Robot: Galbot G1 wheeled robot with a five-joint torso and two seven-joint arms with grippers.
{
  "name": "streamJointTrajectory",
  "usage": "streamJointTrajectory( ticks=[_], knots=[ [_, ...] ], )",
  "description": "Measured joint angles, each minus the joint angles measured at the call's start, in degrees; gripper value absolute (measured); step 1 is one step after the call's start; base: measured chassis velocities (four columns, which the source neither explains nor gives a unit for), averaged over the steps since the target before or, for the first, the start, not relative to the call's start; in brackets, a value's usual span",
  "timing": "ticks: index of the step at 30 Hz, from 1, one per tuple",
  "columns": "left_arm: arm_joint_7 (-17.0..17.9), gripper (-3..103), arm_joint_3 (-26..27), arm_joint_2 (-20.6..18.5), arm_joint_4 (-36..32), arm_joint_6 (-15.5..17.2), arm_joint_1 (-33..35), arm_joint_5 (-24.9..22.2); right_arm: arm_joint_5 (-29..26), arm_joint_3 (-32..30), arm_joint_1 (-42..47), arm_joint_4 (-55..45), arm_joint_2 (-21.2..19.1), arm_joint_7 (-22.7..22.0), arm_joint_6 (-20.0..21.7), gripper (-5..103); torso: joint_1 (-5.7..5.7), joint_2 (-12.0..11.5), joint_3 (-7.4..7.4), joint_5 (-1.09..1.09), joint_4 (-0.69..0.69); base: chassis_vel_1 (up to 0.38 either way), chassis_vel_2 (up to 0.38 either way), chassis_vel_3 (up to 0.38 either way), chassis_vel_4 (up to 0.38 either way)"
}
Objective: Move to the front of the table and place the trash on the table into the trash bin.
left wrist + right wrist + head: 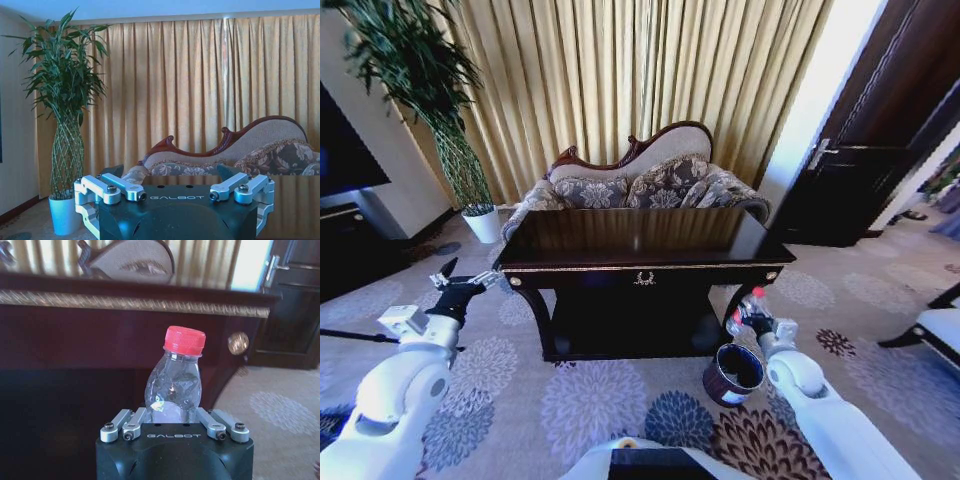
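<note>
Holding the clear bottle [175,385] with the red cap upright, the right gripper [172,421] has its fingers closed on the bottle's lower body, below the table's front edge and off its right front corner. In the head view the bottle [748,312] sits above and a little to the right of the trash bin [733,373], which stands on the patterned carpet beside the table's right leg. The table [640,240] shows a bare glossy top, so this looks like the carrying step, with the drop into the bin not yet done. The next move calls for bringing the bottle squarely over the bin's open mouth and lowering it before the fingers part, since a release from here may clip the rim. The left gripper [450,285] hangs idle off the table's left corner, fingers spread wide
</note>
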State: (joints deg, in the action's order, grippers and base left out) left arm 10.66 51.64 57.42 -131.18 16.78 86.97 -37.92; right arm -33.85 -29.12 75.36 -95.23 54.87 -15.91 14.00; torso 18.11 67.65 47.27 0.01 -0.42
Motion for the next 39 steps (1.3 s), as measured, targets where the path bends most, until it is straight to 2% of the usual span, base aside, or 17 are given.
streamJointTrajectory(
  ticks=[3,6,8,14,16,19,26,29,32,33,36,37,39],
  knots=[
    [-0.5,100,0.4,0.2,-1.0,-0.1,1.0,0.1,2.0,2.6,-4.7,10.8,0.1,-0.2,-1.2,28,-0.02,0.0,-0.01,0.0,0.01,0.0,0.0,0.0,0.0],
    [-0.5,100,0.6,0.3,-1.2,-0.3,1.4,0.2,2.6,3.5,-6.2,15.4,0.1,-0.2,-2.1,28,-0.02,0.0,-0.01,-0.01,0.0,0.0,0.0,0.0,0.0],
    [-0.9,100,0.8,0.6,-1.4,-0.6,1.8,0.6,4.1,4.7,-8.8,22.6,-0.1,0.3,-3.4,28,-0.02,0.0,-0.01,0.01,-0.02,0.0,0.0,0.0,0.0],
    [-2.4,100,0.6,1.1,-1.4,-0.9,2.2,1.7,6.6,7.1,-13.3,31.1,0.3,1.8,-6.0,28,-0.02,0.0,-0.01,-0.01,-0.01,0.0,0.0,0.0,0.0],
    [-3.9,100,0.5,1.3,-1.4,-1.7,2.6,3.0,8.2,8.8,-16.9,36.6,1.0,2.6,-7.2,28,-0.02,0.0,-0.01,-0.02,0.0,0.0,0.0,0.0,0.0],
    [-4.2,100,0.7,1.4,-1.8,-2.1,3.3,3.6,9.4,10.4,-20.9,41.8,2.2,2.9,-8.3,28,-0.02,0.0,-0.01,-0.01,0.01,0.0,0.0,0.0,0.0],
    [-4.2,100,2.1,1.5,-2.0,-2.6,4.2,3.5,11.1,11.9,-23.0,44.6,3.1,3.5,-8.2,27,-0.02,0.0,-0.01,-0.02,0.0,0.0,0.0,0.0,0.0],
    [-4.2,100,2.3,1.4,-1.9,-2.8,4.2,3.5,11.6,12.2,-22.5,44.7,3.2,4.0,-6.9,24,-0.02,0.0,-0.02,-0.02,0.01,0.0,0.0,0.0,0.0],
    [-4.2,100,2.0,1.3,-1.5,-3.0,3.8,3.5,12.0,11.4,-21.6,44.8,3.3,4.4,-6.3,39,-0.02,0.0,-0.02,-0.01,-0.02,0.0,0.0,0.0,0.0],
    [-4.2,100,2.0,1.3,-1.5,-3.0,3.8,3.5,12.0,11.4,-21.6,44.8,3.3,4.4,-6.3,39,-0.02,0.0,-0.02,-0.01,-0.02,0.0,0.0,0.0,0.0],
    [-4.2,100,1.9,1.2,-1.3,-3.3,3.7,3.5,11.7,10.7,-20.9,44.1,3.0,4.4,-6.2,56,-0.02,0.0,-0.02,-0.01,-0.01,0.0,0.0,0.0,0.0],
    [-4.2,100,1.9,1.2,-1.3,-3.3,3.7,3.5,11.7,10.7,-20.9,44.1,3.0,4.4,-6.2,56,-0.02,0.0,-0.02,-0.01,-0.01,0.0,0.0,0.0,0.0],
    [-4.2,100,1.9,1.0,-1.3,-3.4,3.7,3.4,10.8,10.4,-20.4,42.9,2.6,4.4,-6.1,66,-0.02,0.0,-0.02,-0.02,0.0,0.0,0.0,0.0,0.0]
  ],
)
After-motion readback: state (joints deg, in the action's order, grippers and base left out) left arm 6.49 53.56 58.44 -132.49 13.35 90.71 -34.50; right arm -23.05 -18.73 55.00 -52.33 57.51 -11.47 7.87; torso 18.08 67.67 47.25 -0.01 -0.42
